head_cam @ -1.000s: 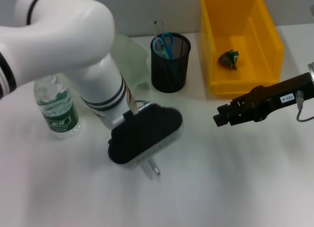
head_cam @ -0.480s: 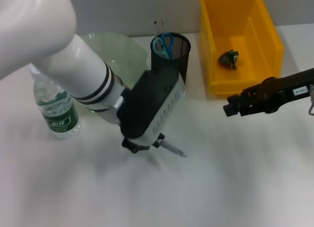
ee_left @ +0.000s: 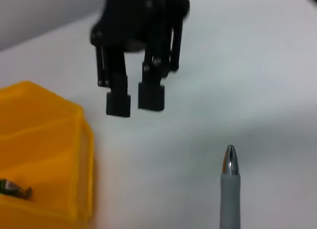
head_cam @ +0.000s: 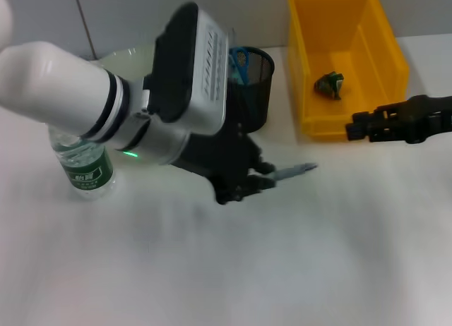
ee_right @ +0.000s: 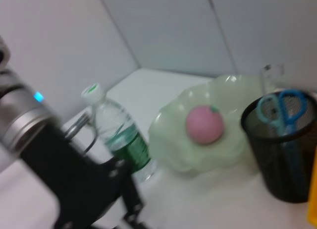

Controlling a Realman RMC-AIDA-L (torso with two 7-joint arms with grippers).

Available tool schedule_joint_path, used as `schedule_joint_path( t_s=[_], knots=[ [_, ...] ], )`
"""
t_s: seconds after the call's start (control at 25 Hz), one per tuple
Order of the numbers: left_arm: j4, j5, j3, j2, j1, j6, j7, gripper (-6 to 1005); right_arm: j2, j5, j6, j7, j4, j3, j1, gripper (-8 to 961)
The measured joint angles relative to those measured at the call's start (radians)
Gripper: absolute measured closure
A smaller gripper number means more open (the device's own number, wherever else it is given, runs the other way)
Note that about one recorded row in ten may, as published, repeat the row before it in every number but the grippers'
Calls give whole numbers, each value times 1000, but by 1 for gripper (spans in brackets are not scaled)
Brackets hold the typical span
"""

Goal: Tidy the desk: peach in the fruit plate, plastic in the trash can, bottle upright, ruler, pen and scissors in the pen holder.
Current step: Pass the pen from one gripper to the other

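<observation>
My left gripper [head_cam: 248,178] is shut on a grey pen [head_cam: 295,171], held just in front of the black mesh pen holder [head_cam: 256,93]; the pen's tip [ee_left: 230,162] points right, above the table. Blue scissors [head_cam: 239,61] and a clear ruler [ee_right: 270,73] stand in the holder. The pink peach [ee_right: 204,124] lies in the pale green fruit plate [ee_right: 171,140]. The bottle [head_cam: 83,164] stands upright at the left. Crumpled plastic [head_cam: 329,84] lies in the yellow trash can [head_cam: 386,54]. My right gripper [head_cam: 357,127] hangs empty by the can's front wall, fingers [ee_left: 119,102] half open.
In the head view my bulky left arm [head_cam: 85,104] covers most of the fruit plate and part of the pen holder. White tabletop [head_cam: 318,255] stretches in front of both grippers. A grey wall runs behind the desk.
My left arm has lifted and swung round, bringing the pen from near the table up toward the pen holder, tip now pointing right. My right arm has drawn back to the right.
</observation>
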Motion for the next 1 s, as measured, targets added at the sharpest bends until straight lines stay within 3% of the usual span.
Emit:
schedule_joint_path(
  t_s=[0.28,0.52,0.76,1.0],
  knots=[
    [34,-318,32,-3,134,-100,-31,846,10,46,-17,-61,3,52,-68,482],
    [31,-604,142,-3,245,-210,62,843,14,83,-79,-166,7,79,-116,480],
    [-15,-851,221,-3,299,-237,182,839,17,90,-114,-233,27,75,-134,479],
    [-145,-1158,327,-4,329,-231,350,836,16,83,-134,-278,29,67,-160,478]
  ],
)
